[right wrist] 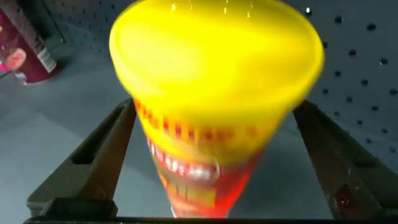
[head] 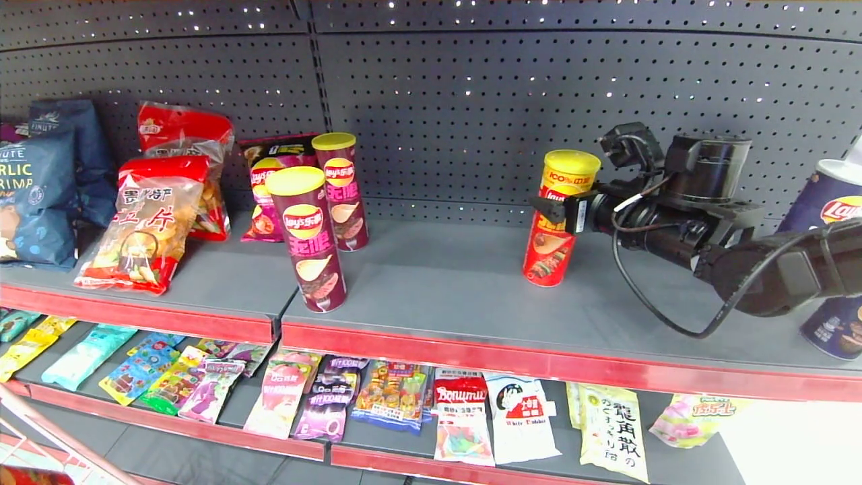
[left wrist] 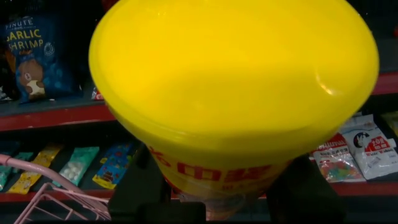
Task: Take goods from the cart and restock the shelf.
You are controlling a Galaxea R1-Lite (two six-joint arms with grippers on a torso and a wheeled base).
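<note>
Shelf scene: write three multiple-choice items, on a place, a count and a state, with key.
1. Red can stands: A upright on upper shelf; B on lower shelf; C in cart.
2. Purple cans there: A one; B two; C four.
3. Right gripper: A shut on a bag; B open around the red can; C shut on a purple can.
1 A, it stands on the grey board; 2 B, two with yellow lids; 3 B, fingers clear of it both sides.
</note>
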